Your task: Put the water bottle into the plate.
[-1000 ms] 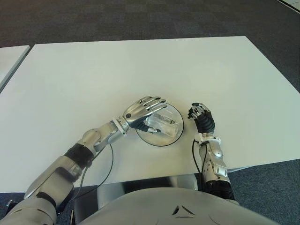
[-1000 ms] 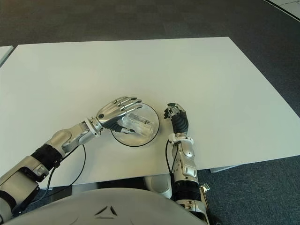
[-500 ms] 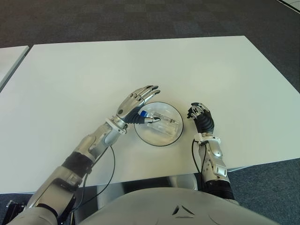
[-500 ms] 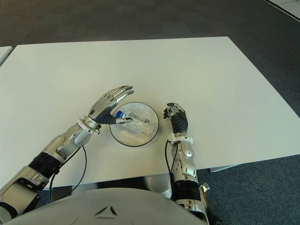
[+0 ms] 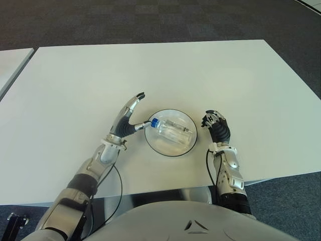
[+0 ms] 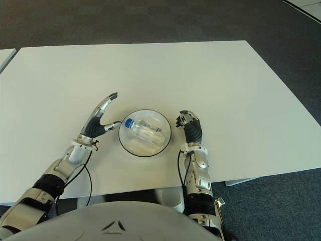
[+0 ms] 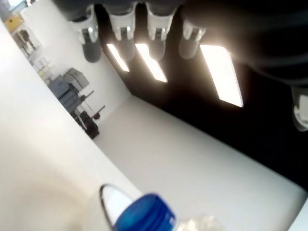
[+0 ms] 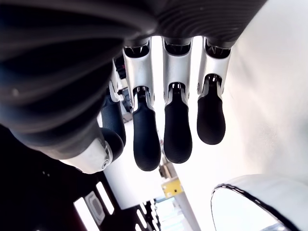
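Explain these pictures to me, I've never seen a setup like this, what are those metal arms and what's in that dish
This is a humanoid robot with two arms ending in fingered hands. The two wide pictures come from cameras in its head, looking down at a white table. The two close-ups come from cameras on its wrists, looking past its own fingers. On the table sits a round plate, and a clear water bottle with a blue cap lies on its side in it. Nothing is held: the left hand is open with fingers spread, just left of the plate. The right hand, fingers curled, shows to the plate's right.
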